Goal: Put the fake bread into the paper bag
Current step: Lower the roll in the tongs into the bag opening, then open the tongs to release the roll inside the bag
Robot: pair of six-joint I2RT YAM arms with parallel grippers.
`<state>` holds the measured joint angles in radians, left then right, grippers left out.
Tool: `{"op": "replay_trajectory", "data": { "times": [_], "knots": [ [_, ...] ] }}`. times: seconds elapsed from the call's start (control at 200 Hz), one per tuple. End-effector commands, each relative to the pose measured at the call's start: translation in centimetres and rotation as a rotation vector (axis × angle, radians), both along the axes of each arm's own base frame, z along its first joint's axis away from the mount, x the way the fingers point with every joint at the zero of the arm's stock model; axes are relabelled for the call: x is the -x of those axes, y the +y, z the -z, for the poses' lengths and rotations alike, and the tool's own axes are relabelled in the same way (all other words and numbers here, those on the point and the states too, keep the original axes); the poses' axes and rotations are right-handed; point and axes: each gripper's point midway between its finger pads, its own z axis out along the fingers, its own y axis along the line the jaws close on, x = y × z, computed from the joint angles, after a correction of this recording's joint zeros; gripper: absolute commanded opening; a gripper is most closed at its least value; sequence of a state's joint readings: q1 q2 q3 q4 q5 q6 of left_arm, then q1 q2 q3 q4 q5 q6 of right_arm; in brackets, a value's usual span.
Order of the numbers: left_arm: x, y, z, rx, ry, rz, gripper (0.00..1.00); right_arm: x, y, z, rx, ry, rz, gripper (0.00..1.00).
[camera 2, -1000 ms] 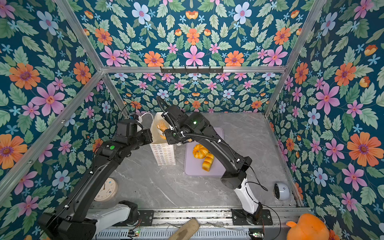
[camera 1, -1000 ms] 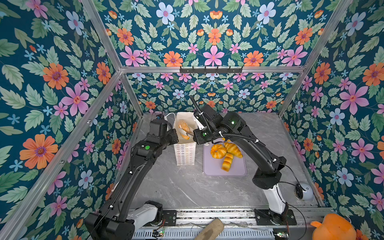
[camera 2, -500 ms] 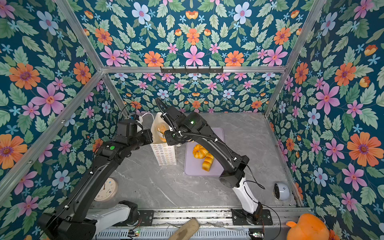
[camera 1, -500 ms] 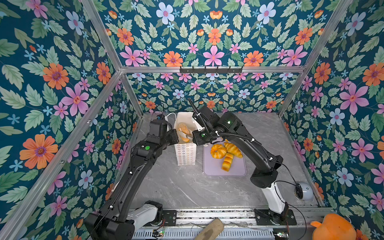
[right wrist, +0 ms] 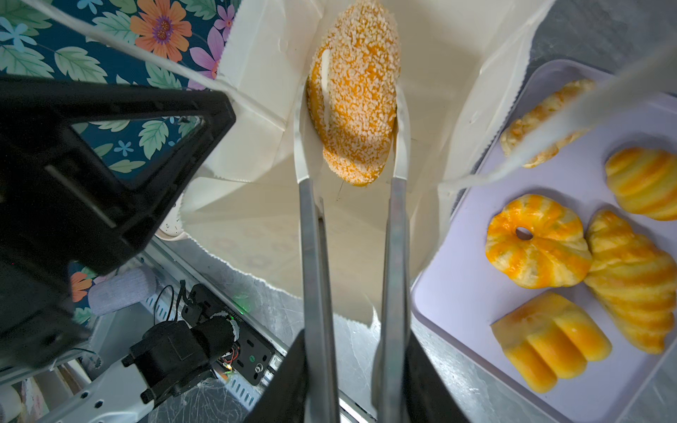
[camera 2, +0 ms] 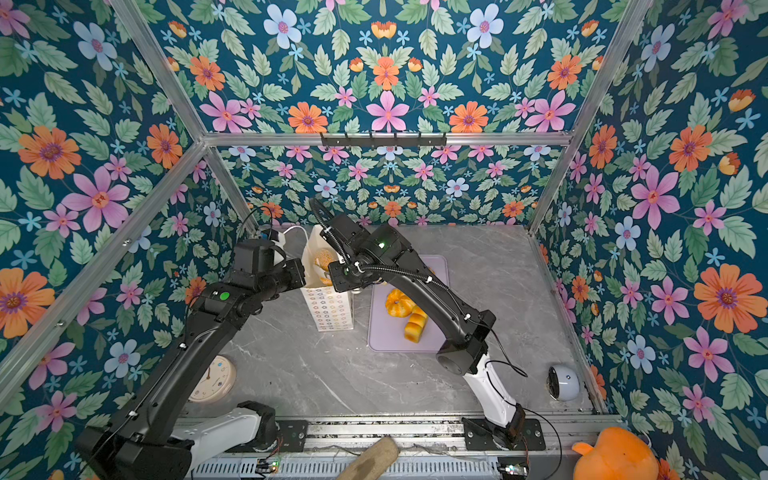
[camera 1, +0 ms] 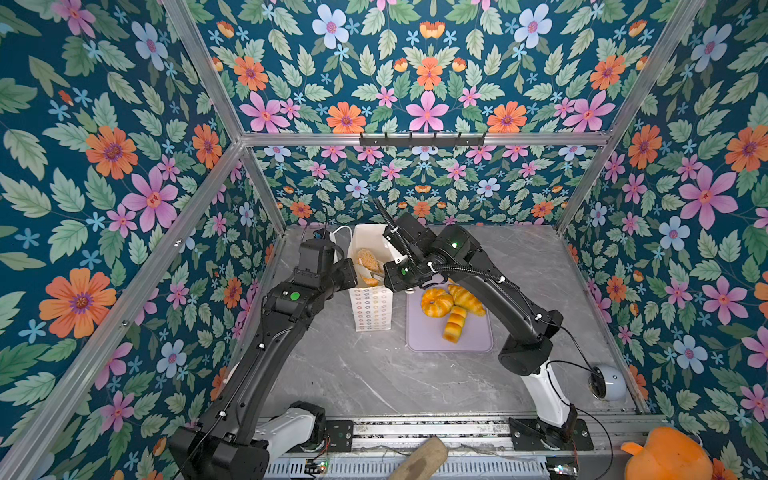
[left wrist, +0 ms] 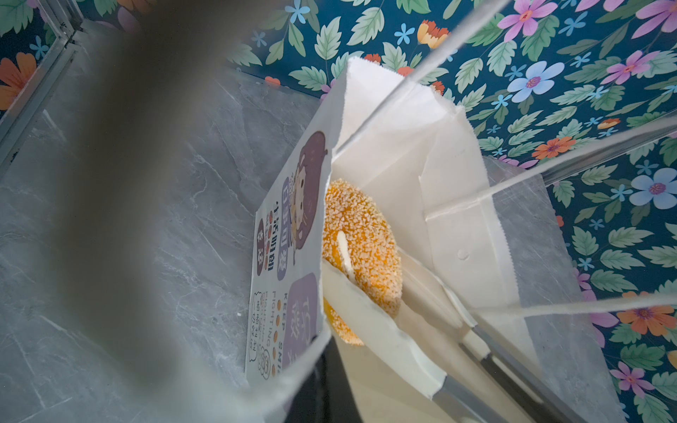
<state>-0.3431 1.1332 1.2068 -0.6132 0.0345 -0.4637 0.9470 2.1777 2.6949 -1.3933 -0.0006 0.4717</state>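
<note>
The white paper bag (camera 1: pixel 372 307) (camera 2: pixel 328 309) stands left of the lilac tray (camera 1: pixel 469 338). My left gripper (camera 1: pixel 347 270) is shut on the bag's rim (left wrist: pixel 293 373) and holds its mouth wide. My right gripper (right wrist: pixel 351 384) is shut on metal tongs (right wrist: pixel 311 256), which reach into the bag. Between their white tips sits the seeded oval roll (right wrist: pixel 357 91) (left wrist: pixel 361 234) (camera 1: pixel 368 259), inside the bag's mouth. The ring bun (right wrist: pixel 535 241), segmented loaf (right wrist: pixel 549 340), two croissants (right wrist: pixel 630 278) (right wrist: pixel 644 183) and braided piece (right wrist: pixel 542 121) lie on the tray.
A round clock (camera 2: pixel 212 378) lies on the table front left, under the left arm. A small white dome device (camera 1: pixel 606 382) sits front right. An orange plush toy (camera 1: pixel 665 457) and a wooden piece (camera 1: pixel 419 461) are past the front rail. Floral walls close three sides.
The right arm has dipped a little over the bag's mouth, carrying the roll in the tongs. The left arm has stayed put.
</note>
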Motion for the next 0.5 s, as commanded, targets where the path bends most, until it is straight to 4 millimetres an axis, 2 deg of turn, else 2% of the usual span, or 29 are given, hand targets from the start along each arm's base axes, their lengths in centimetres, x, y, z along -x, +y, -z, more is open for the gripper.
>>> {"op": "replay_trajectory", "data": {
  "times": [0.0,0.495],
  "knots": [
    [-0.3,-0.1,-0.4,-0.004,-0.024,0.004,0.0,0.1,0.0,-0.1,-0.004,0.005,0.0,0.37],
    [-0.3,0.2,-0.1,-0.008,-0.012,-0.012,0.0,0.3,0.0,-1.3,-0.029,-0.02,-0.02,0.41]
  ]
}}
